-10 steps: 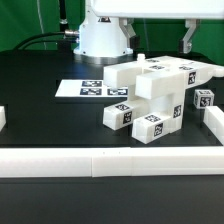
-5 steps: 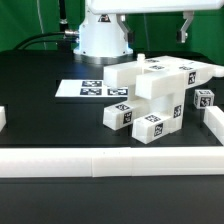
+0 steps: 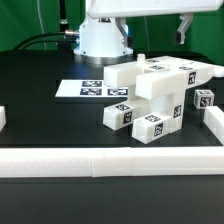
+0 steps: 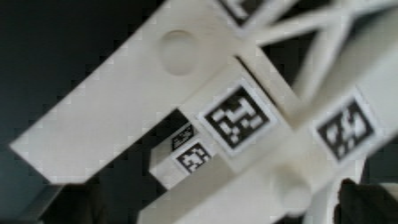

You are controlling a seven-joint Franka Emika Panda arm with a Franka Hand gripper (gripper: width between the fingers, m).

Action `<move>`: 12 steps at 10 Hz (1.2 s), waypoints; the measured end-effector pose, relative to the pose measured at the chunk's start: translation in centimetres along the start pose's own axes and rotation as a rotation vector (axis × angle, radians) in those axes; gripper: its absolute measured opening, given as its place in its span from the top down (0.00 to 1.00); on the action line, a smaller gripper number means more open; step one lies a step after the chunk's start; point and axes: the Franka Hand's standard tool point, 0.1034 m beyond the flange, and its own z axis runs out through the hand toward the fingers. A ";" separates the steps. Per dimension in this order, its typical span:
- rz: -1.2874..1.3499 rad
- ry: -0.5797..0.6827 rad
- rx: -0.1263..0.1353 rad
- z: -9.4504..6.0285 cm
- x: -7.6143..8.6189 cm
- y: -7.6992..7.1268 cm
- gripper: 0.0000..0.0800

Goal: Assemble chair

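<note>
The chair's white tagged pieces lie stacked in a cluster right of the table's middle, with slabs on top and tagged blocks in front. High above the cluster's middle hangs my gripper, almost out of the exterior view's top edge. In the wrist view my gripper is open, its dark fingertips wide apart at the picture's corners. Below them, blurred, are a long white slab with a round hole and an X-braced frame. Nothing is held.
The marker board lies flat to the exterior view's left of the cluster. A low white border wall runs along the front. A small tagged post stands at the right, and the robot base at the back.
The gripper has drifted slightly to the exterior view's left. The chair pieces have not moved.
</note>
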 end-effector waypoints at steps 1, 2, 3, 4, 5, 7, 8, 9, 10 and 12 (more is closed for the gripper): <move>-0.031 0.001 -0.001 0.0 0.1 0.1 0.19; -0.116 0.001 -0.002 0.0 0.1 0.2 0.19; -0.161 0.000 -0.003 0.0 0.0 0.2 0.19; -0.217 0.000 -0.003 0.0 0.0 0.2 0.19; -0.217 -0.001 -0.004 0.1 -0.2 0.2 0.19; -0.220 0.020 -0.016 1.1 -3.0 0.4 0.19; -0.235 0.023 -0.014 1.6 -4.7 0.5 0.19; -0.227 0.021 -0.014 1.8 -5.2 0.6 0.19; -0.229 0.024 -0.015 1.7 -5.0 0.6 0.19; -0.228 0.023 -0.015 1.7 -5.0 0.6 0.19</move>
